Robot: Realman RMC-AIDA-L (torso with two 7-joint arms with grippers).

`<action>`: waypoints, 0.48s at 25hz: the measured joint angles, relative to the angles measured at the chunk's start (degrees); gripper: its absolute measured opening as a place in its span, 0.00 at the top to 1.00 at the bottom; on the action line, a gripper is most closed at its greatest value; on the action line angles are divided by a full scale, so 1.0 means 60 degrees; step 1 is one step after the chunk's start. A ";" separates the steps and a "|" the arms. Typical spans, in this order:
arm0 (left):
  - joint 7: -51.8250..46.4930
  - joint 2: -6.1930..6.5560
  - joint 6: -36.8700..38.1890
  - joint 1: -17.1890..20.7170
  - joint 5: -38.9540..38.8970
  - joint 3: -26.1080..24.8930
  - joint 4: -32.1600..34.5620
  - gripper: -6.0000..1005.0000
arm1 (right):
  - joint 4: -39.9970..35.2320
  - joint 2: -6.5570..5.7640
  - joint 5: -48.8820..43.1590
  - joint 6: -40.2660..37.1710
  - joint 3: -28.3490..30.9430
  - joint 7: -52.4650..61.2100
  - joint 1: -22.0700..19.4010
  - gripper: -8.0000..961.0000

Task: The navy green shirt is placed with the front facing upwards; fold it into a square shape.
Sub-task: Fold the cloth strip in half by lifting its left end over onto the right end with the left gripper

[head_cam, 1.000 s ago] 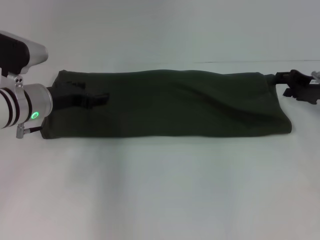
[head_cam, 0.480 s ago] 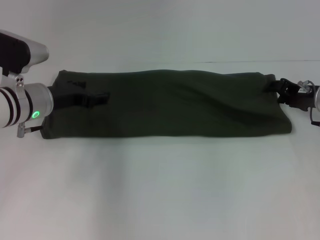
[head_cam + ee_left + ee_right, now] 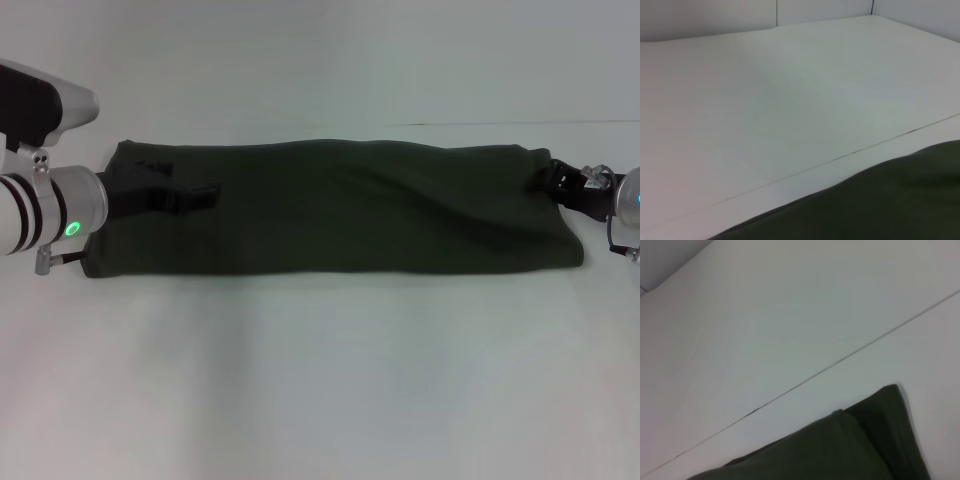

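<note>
We see the right claw (image 3: 562, 183) has closed in on the far right corner of the shirt (image 3: 340, 205), folded into a strip on the surface (image 3: 320, 380); the left claw (image 3: 190, 196) hovers over its left end. We cannot tell either claw's opening. The crosswise fold looks next.

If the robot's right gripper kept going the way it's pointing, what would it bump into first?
Probably the dark olive-green folded shirt: the right gripper points inward at its far right corner and already looks to be at the cloth's edge, though depth is hard to judge.
</note>
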 joint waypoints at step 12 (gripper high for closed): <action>0.0000 0.0000 -0.0018 0.0006 0.0000 -0.0009 0.0000 0.21 | -0.0002 0.0134 0.0040 0.0140 0.0082 -0.0340 0.0013 0.93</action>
